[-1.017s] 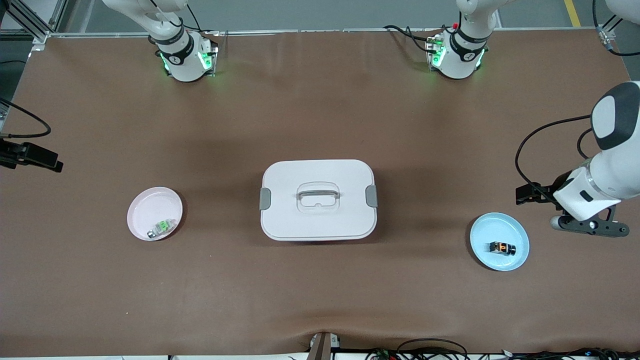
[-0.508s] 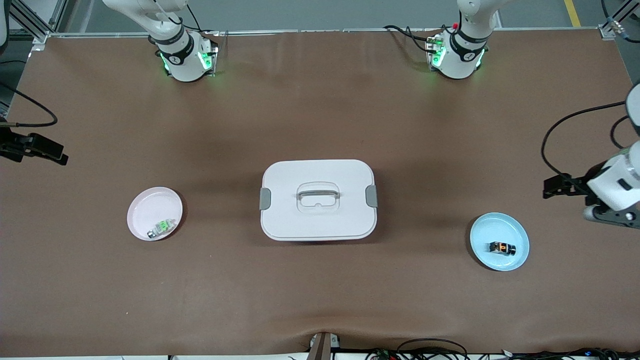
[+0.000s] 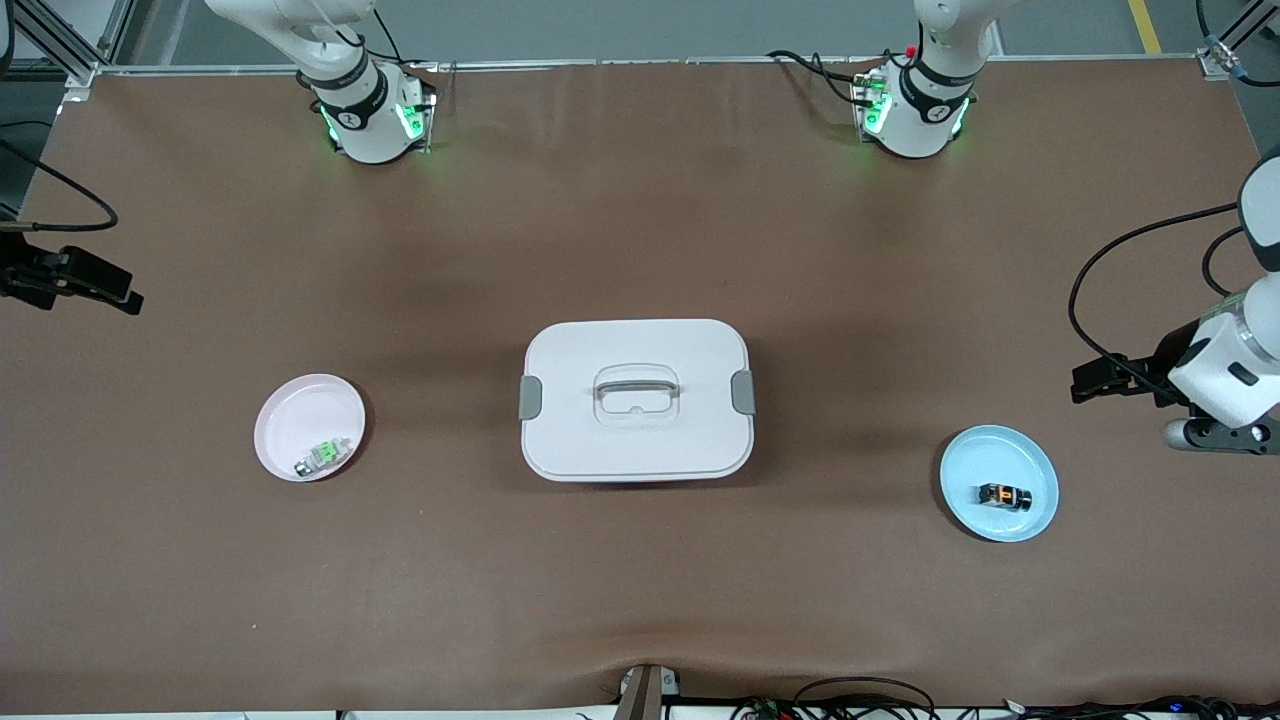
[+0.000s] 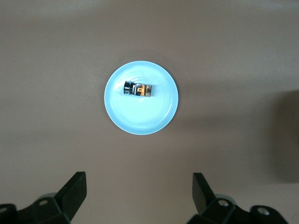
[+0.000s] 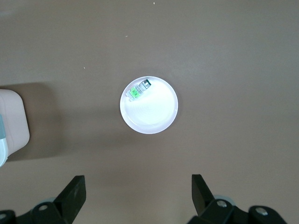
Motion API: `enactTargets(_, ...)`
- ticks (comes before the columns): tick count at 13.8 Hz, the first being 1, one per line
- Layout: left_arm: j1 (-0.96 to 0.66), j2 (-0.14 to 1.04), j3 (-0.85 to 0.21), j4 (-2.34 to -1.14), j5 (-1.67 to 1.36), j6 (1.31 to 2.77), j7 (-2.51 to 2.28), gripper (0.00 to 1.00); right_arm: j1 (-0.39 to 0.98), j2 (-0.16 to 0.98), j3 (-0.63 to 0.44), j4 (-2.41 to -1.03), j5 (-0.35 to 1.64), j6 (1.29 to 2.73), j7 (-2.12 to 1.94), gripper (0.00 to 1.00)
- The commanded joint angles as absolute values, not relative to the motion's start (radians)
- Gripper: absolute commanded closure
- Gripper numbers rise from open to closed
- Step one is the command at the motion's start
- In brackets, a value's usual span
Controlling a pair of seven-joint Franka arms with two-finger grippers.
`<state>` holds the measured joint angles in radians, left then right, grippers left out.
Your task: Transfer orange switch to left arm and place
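Observation:
The orange switch (image 3: 1003, 495) lies on a light blue plate (image 3: 1040, 510) toward the left arm's end of the table. It also shows in the left wrist view (image 4: 138, 89), on that plate (image 4: 140, 119). My left gripper (image 3: 1222, 436) is open and empty, up over bare table beside the plate; in the left wrist view (image 4: 138, 184) its fingers stand wide apart. My right gripper (image 5: 138, 184) is open and empty, high over the table beside a pink plate (image 5: 154, 116). The white box (image 3: 636, 400) stands lidded mid-table between the two plates.
The pink plate (image 3: 300, 420) toward the right arm's end holds a small green-and-white component (image 3: 323, 456). A corner of the box shows in the right wrist view (image 5: 11, 121). The right arm's black wrist part (image 3: 75, 280) juts in at the table's end.
My left gripper rose a little and shifted slightly sideways near the blue plate. The right arm's wrist part drifted toward the bases' edge. The switch, plates and box have not moved.

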<state>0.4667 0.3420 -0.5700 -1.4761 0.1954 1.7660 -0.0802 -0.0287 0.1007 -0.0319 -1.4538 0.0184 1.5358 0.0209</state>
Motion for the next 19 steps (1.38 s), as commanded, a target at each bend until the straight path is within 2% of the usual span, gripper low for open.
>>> enactTargets(1, 0.466, 0.322, -0.584, -1.473, 0.189, 1.734, -0.141, 0.0, -0.041, 0.057, -0.021, -1.499, 0.037, 1.552, 0.043, 0.0)
enactTargets(19, 0.483, 0.238, -0.572, -1.47, 0.201, 1.717, -0.062, 0.0, -0.038, 0.052, -0.023, -1.502, 0.055, 1.546, 0.078, 0.0)
